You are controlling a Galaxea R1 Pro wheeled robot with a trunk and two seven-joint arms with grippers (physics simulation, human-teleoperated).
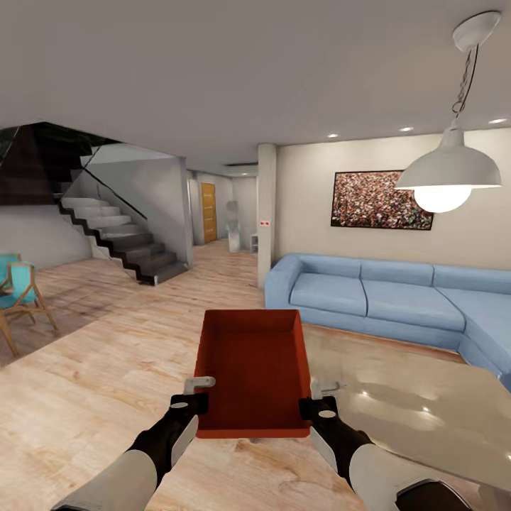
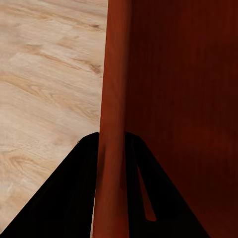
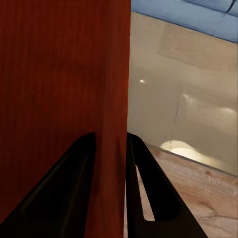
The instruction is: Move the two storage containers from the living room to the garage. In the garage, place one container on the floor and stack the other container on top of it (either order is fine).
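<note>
1. Holding one orange-red storage container (image 1: 252,369) up in the air, low-middle of the head pic, open top facing up, nothing inside.
2. Left gripper (image 1: 190,406) clamped on the box's left wall near the front corner, low-left of middle. In the left wrist pic, black fingers (image 2: 67,198) sit one on each side of the red wall (image 2: 113,124), pinching it tight.
3. Right gripper (image 1: 317,409) clamped on the box's right wall near the front corner, low-right of middle. In the right wrist pic, black fingers (image 3: 151,188) squeeze the red wall (image 3: 114,119) from both sides.
4. Both arms reach in from the bottom edge, black wrists w/ white forearms, box held level between them.
5. Light wood plank floor (image 1: 92,369) under everything, filling the lower left; also seen in the left wrist pic (image 2: 44,89).
6. Shiny glass-looking table (image 1: 419,404) at lower right, just beside the box's right side; seen past the red wall in the right wrist pic (image 3: 188,99).
7. Blue sofa (image 1: 390,298) at middle right, behind the table, against a beige wall.
8. Picture in a dark frame (image 1: 382,199) on the wall above the sofa.
9. White hanging lamp (image 1: 448,170) at upper right, bulb lit.
10. Dark stairs (image 1: 117,238) at middle left, going up to the left.
11. Teal chair w/ wood legs (image 1: 20,294) at the far left edge.
12. Orange-brown door (image 1: 208,212) far back, near the middle, down a hallway.
</note>
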